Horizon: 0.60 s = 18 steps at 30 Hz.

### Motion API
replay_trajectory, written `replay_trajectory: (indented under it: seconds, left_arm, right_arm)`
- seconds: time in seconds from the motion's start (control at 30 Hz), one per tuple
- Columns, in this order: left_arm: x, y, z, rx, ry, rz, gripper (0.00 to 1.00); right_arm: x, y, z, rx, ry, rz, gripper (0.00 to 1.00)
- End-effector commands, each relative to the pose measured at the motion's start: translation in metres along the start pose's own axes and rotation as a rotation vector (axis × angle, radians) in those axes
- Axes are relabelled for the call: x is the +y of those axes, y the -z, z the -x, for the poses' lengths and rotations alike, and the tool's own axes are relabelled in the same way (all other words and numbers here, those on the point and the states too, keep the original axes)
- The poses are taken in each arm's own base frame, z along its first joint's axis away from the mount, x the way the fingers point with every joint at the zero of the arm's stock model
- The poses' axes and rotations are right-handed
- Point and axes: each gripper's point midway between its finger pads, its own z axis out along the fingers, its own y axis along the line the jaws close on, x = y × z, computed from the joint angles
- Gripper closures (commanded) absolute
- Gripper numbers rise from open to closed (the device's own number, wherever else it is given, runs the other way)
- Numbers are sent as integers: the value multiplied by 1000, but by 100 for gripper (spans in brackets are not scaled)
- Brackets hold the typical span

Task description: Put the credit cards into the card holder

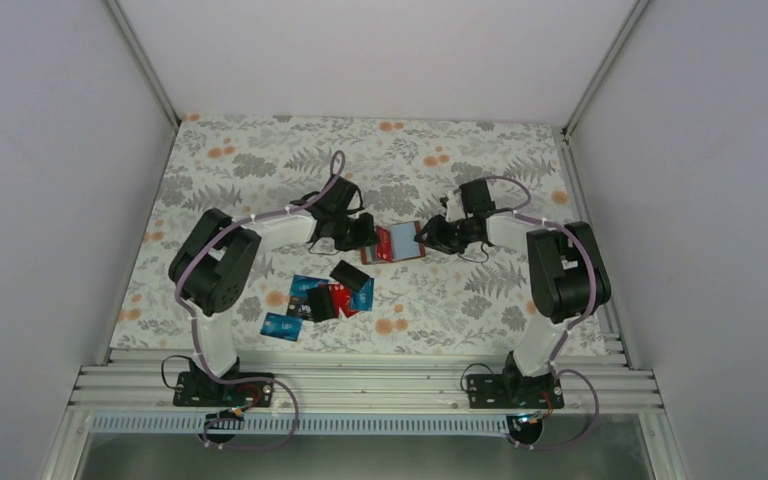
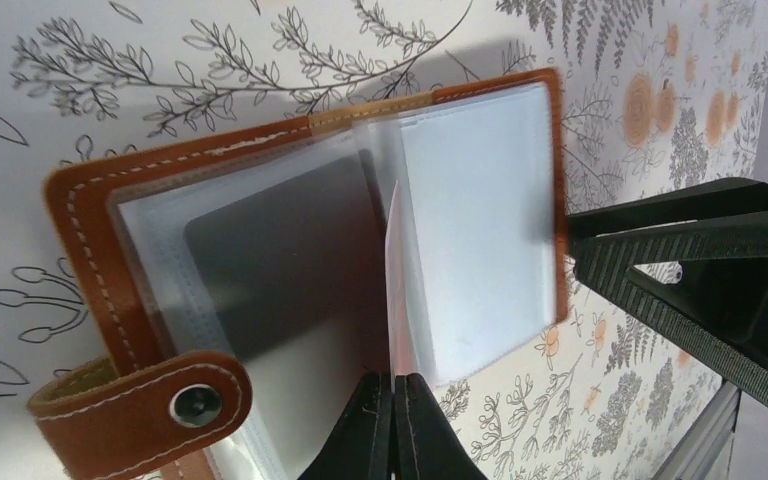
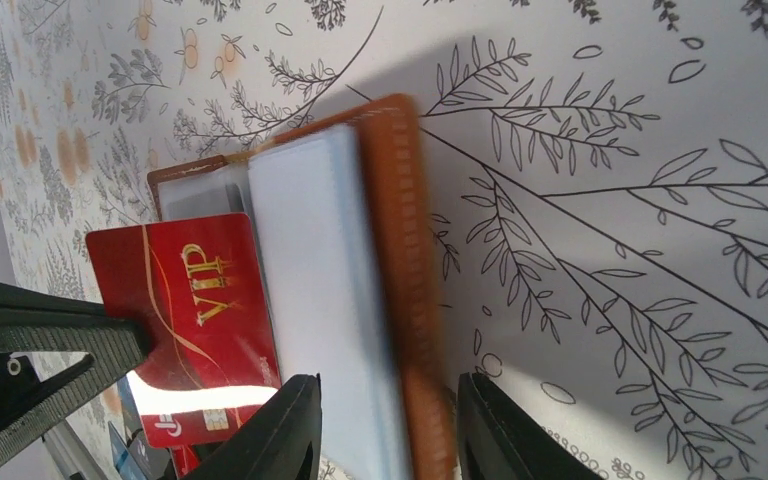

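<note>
The reddish-brown card holder lies open mid-table, its clear sleeves up. A dark card sits in one sleeve. My left gripper is shut on a red VIP card, seen edge-on in the left wrist view, standing at the holder's middle fold. My right gripper is open, its fingers straddling the holder's right cover and sleeves. Loose cards lie nearer the bases: blue, black, red.
The floral cloth covers the table. White walls with metal posts close in the left, right and back. An aluminium rail runs along the near edge by the arm bases.
</note>
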Motion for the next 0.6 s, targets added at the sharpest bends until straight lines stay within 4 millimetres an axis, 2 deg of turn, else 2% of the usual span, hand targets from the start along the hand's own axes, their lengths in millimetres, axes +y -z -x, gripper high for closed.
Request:
replay_trajectory:
  seconds: [0.0,0.57]
  left_arm:
    - [-6,-5,2,27,25,-44,98]
    - [5,-13,1,56,68,-54,98]
  right_arm:
    - [7,-2,11,-17,38,27,63]
    - [-6,-14,-1,24,27,20,67]
